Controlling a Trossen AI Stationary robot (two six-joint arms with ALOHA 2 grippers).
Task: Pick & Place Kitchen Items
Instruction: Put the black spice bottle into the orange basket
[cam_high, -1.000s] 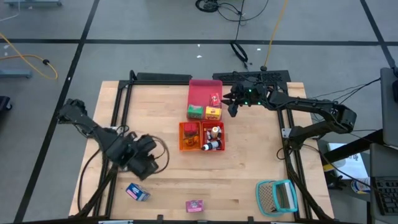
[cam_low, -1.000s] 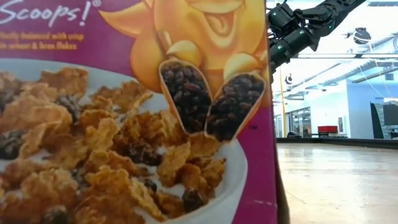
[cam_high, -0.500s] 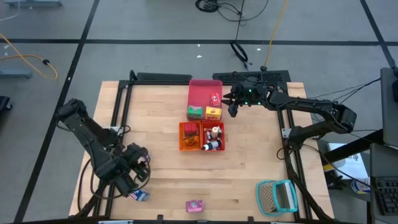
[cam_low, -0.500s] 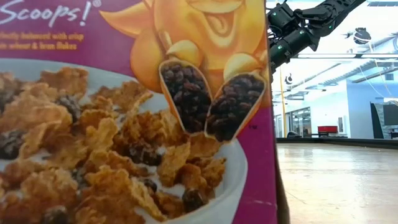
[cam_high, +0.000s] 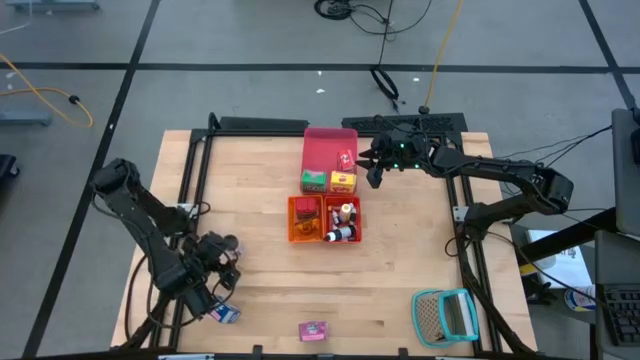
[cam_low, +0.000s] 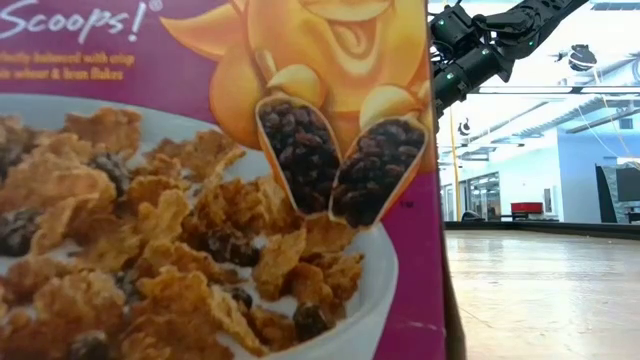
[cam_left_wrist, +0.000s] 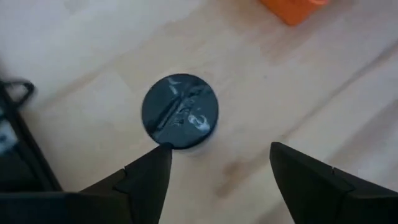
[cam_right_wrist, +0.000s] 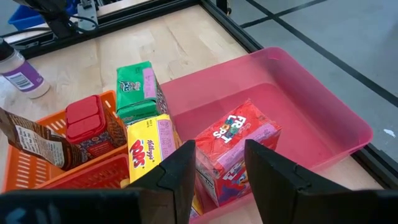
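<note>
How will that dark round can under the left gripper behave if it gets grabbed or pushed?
The dark round can stands on its flat end, so it probably stays put, but would likely roll if tipped. Its curved side may slip in the open left gripper unless gripped across the middle.
</note>
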